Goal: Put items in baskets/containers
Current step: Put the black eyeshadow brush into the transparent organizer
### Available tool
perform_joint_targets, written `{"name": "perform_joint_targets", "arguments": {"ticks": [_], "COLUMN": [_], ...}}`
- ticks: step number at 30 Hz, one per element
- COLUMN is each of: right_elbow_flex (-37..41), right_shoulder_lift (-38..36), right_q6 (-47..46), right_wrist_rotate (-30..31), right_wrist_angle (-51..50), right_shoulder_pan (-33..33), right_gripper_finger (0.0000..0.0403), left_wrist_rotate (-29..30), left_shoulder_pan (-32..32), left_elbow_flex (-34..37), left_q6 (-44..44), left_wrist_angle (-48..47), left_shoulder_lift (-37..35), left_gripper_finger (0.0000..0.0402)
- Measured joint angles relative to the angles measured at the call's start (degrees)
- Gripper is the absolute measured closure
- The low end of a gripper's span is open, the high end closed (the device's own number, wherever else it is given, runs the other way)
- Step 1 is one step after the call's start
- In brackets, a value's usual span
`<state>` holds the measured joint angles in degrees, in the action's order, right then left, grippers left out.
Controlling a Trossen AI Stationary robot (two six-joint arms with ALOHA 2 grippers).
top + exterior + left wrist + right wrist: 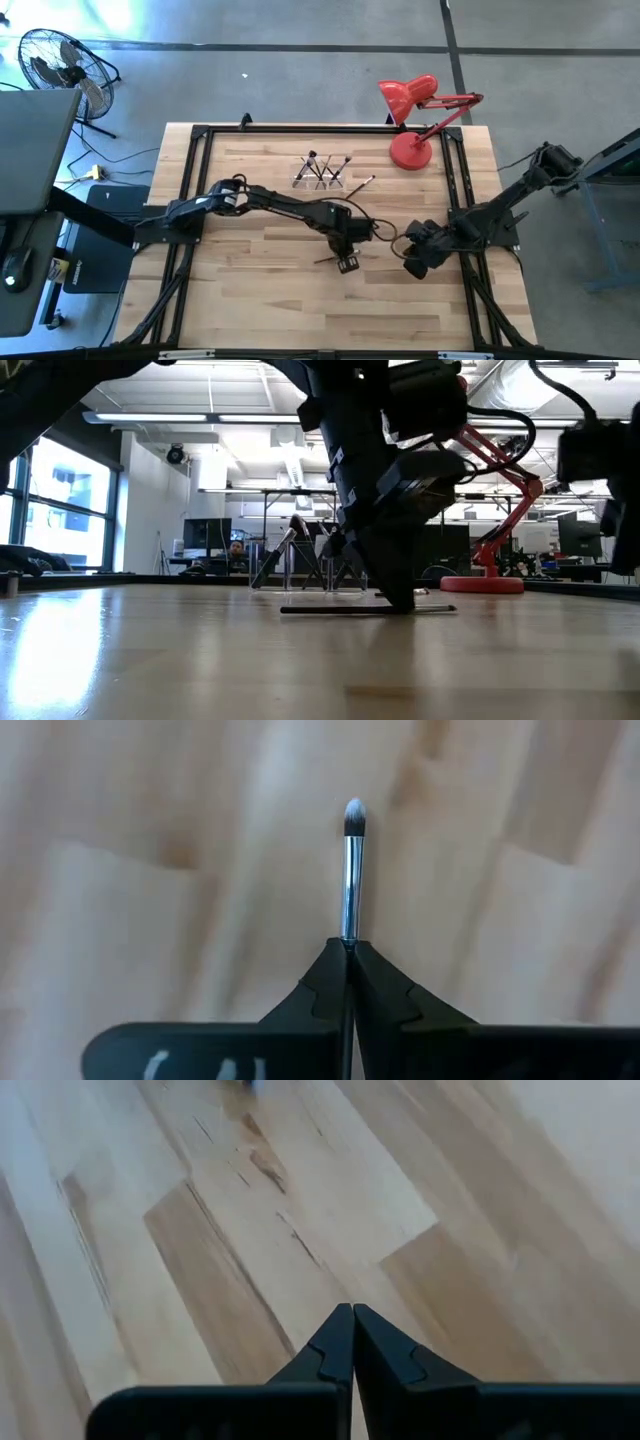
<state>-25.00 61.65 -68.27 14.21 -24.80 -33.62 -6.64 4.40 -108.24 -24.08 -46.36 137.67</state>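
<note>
A thin dark makeup brush (326,260) lies level on the middle of the table, and my left gripper (347,263) stands over it, shut on it. The left wrist view shows its silvery ferrule and pale-tipped bristles (352,870) past the fingertips. In the low view the brush (330,610) is a thin dark line at table height. A clear holder (320,173) toward the far edge has several brushes standing in it. One more brush (362,184) lies beside it. My right gripper (413,264) hovers shut to the right, touching nothing. My left gripper pinches the brush between its two fingers on the handle just behind the ferrule (350,928). The fingers (400,596) come from above, pointing down, across the brush. The brush stays level at the table top; whether it rests there, I cannot tell. The gripper hides the handle in the wrist view.
A red desk lamp (412,150) stands on its round base at the far right corner, its head (407,95) reaching past the far edge. A dark frame (195,160) runs around the table. Bare wood lies toward the near edge (300,310).
</note>
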Motion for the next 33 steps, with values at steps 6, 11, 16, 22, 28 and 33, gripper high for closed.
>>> {"name": "perform_joint_targets", "arguments": {"ticks": [6,11,16,22,28,33], "right_elbow_flex": [3.2,3.4,3.4,3.4,3.4,3.4], "right_shoulder_lift": [0.0,0.0,0.0,0.0,0.0,0.3], "right_q6": [-5.4,-6.3,-6.3,-4.9,-2.9,-2.6], "right_wrist_rotate": [1.8,2.0,2.5,5.2,15.9,27.1], "right_wrist_angle": [6.3,7.1,7.3,7.5,7.6,10.0], "right_shoulder_pan": [-3.8,-5.5,-6.3,-6.3,-6.1,-4.8], "right_gripper_finger": [0.0401,0.0402,0.0401,0.0401,0.0402,0.0396], "left_wrist_rotate": [6.1,12.3,14.3,13.8,14.0,16.0], "left_shoulder_pan": [0.0,0.0,0.1,1.7,4.1,5.2], "left_elbow_flex": [0.0,3.7,19.0,39.4,45.8,45.6], "left_q6": [0.5,0.3,-5.7,-16.0,-23.2,-24.2], "left_wrist_angle": [-1.6,-2.5,11.2,35.4,50.2,53.1], "left_shoulder_lift": [-0.1,-3.2,-12.4,-21.8,-23.6,-23.4], "left_gripper_finger": [0.0401,0.0401,0.0401,0.0399,0.0399,0.04]}}
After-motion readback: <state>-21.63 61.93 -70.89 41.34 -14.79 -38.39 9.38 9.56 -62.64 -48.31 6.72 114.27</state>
